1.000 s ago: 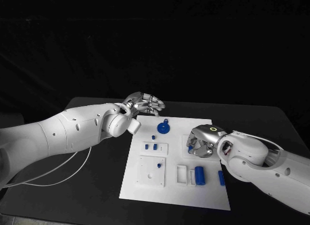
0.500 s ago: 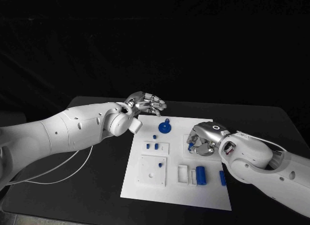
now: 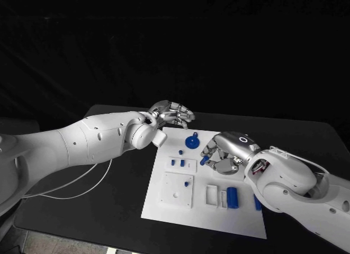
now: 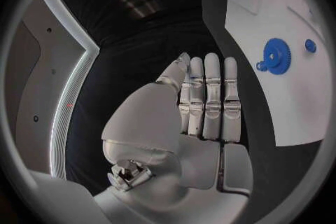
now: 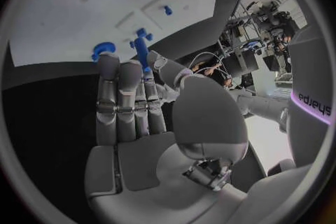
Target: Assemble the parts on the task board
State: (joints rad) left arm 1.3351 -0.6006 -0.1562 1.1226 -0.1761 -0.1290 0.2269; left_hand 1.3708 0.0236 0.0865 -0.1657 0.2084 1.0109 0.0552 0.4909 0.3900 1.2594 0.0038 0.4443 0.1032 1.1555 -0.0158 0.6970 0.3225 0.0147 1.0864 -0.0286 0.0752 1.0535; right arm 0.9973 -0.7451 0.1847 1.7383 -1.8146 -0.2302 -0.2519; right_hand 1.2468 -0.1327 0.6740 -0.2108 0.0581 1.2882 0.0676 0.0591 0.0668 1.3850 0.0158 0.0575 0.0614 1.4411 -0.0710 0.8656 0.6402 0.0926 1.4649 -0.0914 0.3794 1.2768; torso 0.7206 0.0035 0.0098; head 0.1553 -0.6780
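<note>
Wrist views are showing the right hand [image 5: 140,123] pinching a small blue part [image 5: 145,70] at its fingertips, while the left hand [image 3: 171,114] is hovering empty, fingers straight together, beside the board [image 3: 243,217], blue gear [image 3: 192,142] just past its fingertips.

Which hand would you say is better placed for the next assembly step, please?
Probably the right hand: it is over the task board and seems to pinch a small blue part. The left hand holds nothing, beyond the board's far edge.

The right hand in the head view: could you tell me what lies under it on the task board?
A small blue part sits at the right hand's fingertips above the task board. The hand covers the board beneath it, so whatever else lies there is hidden.
</note>
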